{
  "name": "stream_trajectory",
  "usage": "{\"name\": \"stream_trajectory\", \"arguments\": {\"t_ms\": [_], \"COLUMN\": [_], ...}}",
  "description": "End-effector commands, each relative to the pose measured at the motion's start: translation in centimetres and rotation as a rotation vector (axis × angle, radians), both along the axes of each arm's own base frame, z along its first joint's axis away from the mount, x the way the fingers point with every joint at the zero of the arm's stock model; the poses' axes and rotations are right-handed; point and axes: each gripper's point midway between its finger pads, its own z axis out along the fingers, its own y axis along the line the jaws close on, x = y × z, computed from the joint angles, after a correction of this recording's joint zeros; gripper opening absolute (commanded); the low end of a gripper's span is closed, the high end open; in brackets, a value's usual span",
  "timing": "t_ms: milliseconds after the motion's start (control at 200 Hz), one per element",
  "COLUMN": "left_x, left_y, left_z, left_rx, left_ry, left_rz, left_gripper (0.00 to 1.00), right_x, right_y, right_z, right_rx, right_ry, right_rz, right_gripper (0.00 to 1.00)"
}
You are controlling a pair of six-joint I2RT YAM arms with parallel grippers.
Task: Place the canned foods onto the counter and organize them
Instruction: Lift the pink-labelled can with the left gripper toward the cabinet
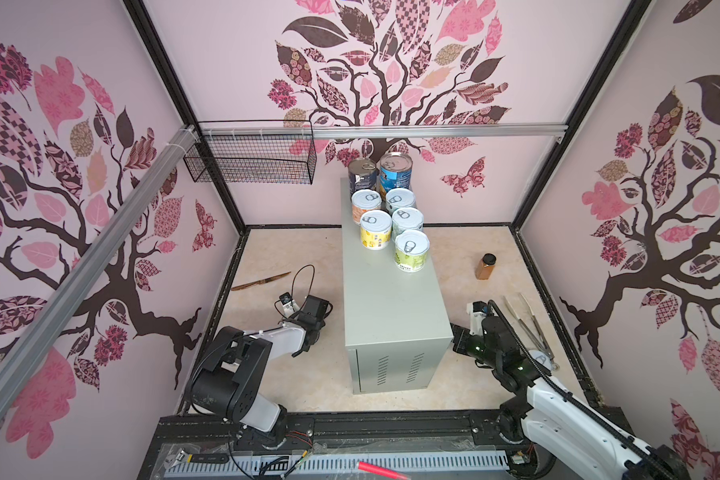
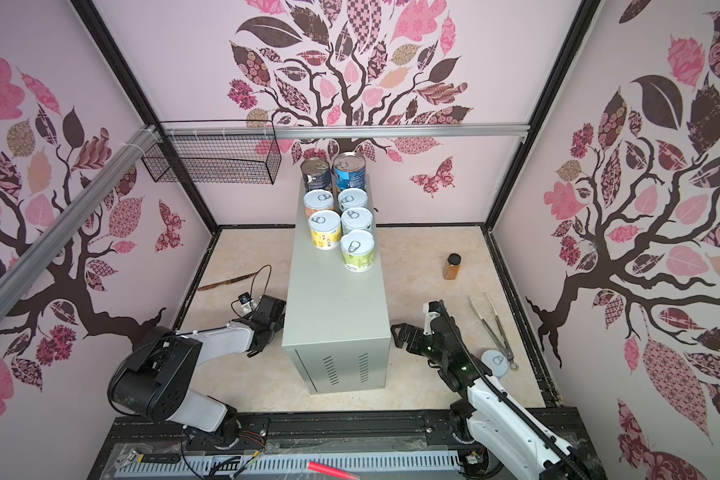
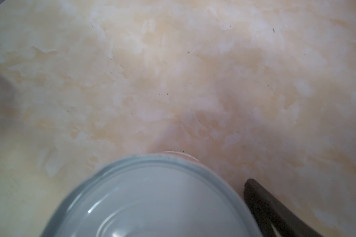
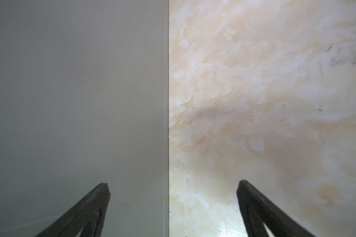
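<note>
Crowding the far end of the smooth metal counter (image 1: pixel 387 299) stand seven cylindrical canned foods (image 1: pixel 376 230); beside it, left gripper (image 1: pixel 306 343) gapes around a pale-lidded tin (image 3: pixel 152 195), right gripper (image 4: pixel 174 183) wide, empty.

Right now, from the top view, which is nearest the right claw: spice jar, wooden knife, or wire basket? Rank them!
1. Amber spice jar: floor, same side as the right claw.
2. Wooden knife: floor, beyond the counter.
3. Wire basket: hung on the back rail.

Matt grey metal counter (image 1: pixel 391 299), glossy white can lids (image 1: pixel 411 243), smooth marbled floor (image 1: pixel 287 382), black wire basket (image 1: pixel 250 166)
</note>
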Motion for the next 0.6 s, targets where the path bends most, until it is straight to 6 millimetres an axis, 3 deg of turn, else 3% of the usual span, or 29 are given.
{"name": "stream_trajectory", "arguments": {"t_ms": [0,410,595], "left_x": [0.9,-0.6,-1.2], "left_y": [0.0,-0.2,-0.4], "left_z": [0.8,1.3,1.2], "left_rx": [0.039,0.101,0.076], "left_ry": [-0.039,-0.031,-0.027], "left_rz": [0.045,0.047,0.026], "left_gripper": [0.95,0.89,0.7], "right_x": [0.0,-0.1,0.0], "right_y": [0.5,0.6,0.5], "right_z": [0.2,0.4,0.5], "right_rx": [0.007,0.007,0.003], "right_ry": [-0.013,-0.017,-0.02], "right_rz": [0.022,0.027,0.023], "right_gripper": [1.0,1.0,1.0]}}
